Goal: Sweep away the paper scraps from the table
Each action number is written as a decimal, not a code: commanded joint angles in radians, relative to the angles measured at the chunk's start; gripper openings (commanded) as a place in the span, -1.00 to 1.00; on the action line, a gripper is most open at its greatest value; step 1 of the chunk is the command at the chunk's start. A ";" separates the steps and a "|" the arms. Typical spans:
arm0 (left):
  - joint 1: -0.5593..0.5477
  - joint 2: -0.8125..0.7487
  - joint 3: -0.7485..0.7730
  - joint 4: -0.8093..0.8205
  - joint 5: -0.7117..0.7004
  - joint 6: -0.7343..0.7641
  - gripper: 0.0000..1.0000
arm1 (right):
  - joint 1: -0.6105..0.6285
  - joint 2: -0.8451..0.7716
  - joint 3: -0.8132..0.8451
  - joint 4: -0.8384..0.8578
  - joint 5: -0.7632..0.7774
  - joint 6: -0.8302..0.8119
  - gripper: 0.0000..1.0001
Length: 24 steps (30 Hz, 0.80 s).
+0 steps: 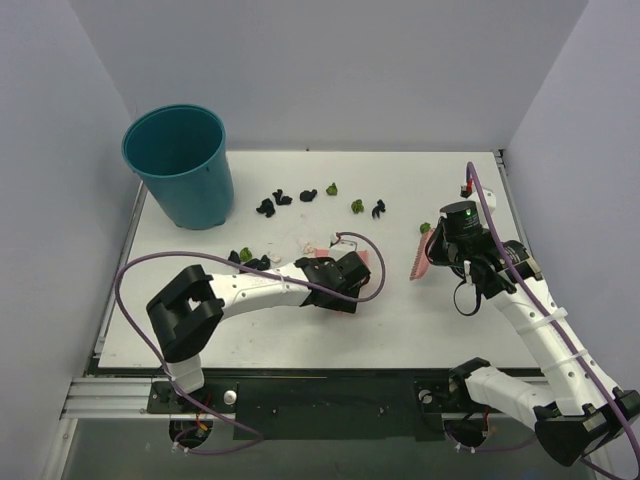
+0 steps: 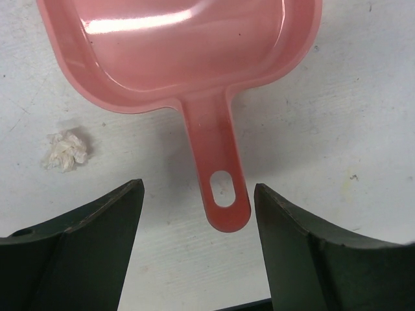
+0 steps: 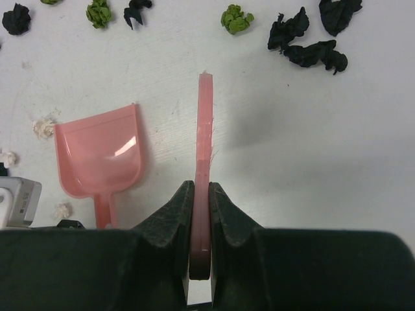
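Black, olive-green and whitish paper scraps lie across the far half of the white table (image 1: 300, 330): black wads (image 1: 283, 198), green ones (image 1: 356, 206) and whitish ones (image 1: 305, 245). My left gripper (image 1: 352, 272) is open and low over the pink dustpan (image 1: 374, 264). In the left wrist view the fingers (image 2: 97, 227) stand either side of the dustpan handle's end (image 2: 224, 194) without touching it, with a white wad (image 2: 65, 150) beside them. My right gripper (image 1: 438, 252) is shut on the pink brush (image 1: 420, 260) and holds it edge-on above the table (image 3: 204, 129).
A teal bucket (image 1: 180, 165) stands at the far left corner. Pale walls enclose the table on three sides. In the right wrist view, black scraps (image 3: 318, 53) and green scraps (image 3: 235, 18) lie beyond the brush, and the dustpan (image 3: 100, 152) lies to its left.
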 commanded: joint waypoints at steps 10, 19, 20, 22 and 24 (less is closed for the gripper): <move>-0.020 0.077 0.026 0.123 0.031 0.084 0.42 | -0.008 -0.012 0.036 -0.022 0.047 -0.028 -1.00; -0.022 0.108 0.027 0.129 -0.015 0.087 0.19 | -0.008 -0.006 0.042 -0.031 0.043 -0.037 -1.00; -0.023 0.107 0.027 0.134 -0.020 0.090 0.18 | -0.008 -0.006 0.039 -0.031 0.045 -0.039 -1.00; -0.026 0.107 0.022 0.137 -0.046 0.090 0.17 | -0.006 -0.006 0.037 -0.032 0.047 -0.040 -1.00; -0.032 0.102 0.021 0.143 -0.067 0.090 0.18 | -0.006 -0.006 0.037 -0.034 0.048 -0.042 -1.00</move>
